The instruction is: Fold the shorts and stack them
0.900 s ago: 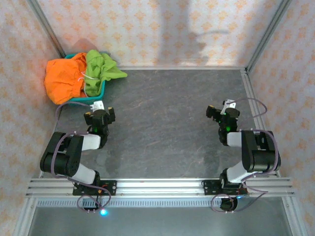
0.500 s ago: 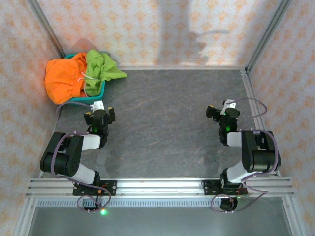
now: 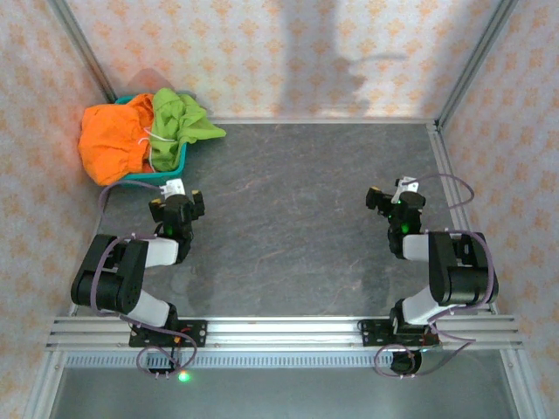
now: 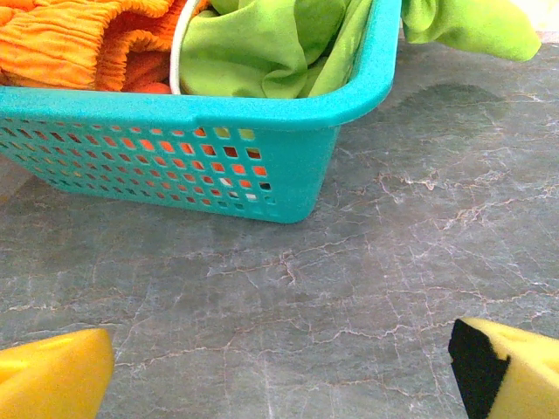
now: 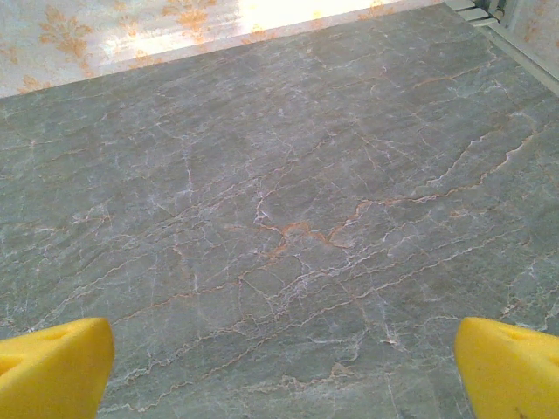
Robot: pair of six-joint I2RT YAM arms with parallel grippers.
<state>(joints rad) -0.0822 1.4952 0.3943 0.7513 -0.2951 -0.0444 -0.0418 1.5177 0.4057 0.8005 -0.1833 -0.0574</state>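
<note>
Left fingers (image 4: 52,380) gape before basket (image 4: 218,166) holding shorts (image 4: 262,44).

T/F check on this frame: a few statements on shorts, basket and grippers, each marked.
1. The left gripper and right gripper both stand open, holding nothing. True.
2. The green shorts lie flat on the table. False: they are bunched in the teal basket, one part draping over its rim.
3. The teal basket sits at the table's far left corner. True.
4. The orange shorts are folded in a stack. False: they are crumpled, spilling over the basket's left side.
</note>
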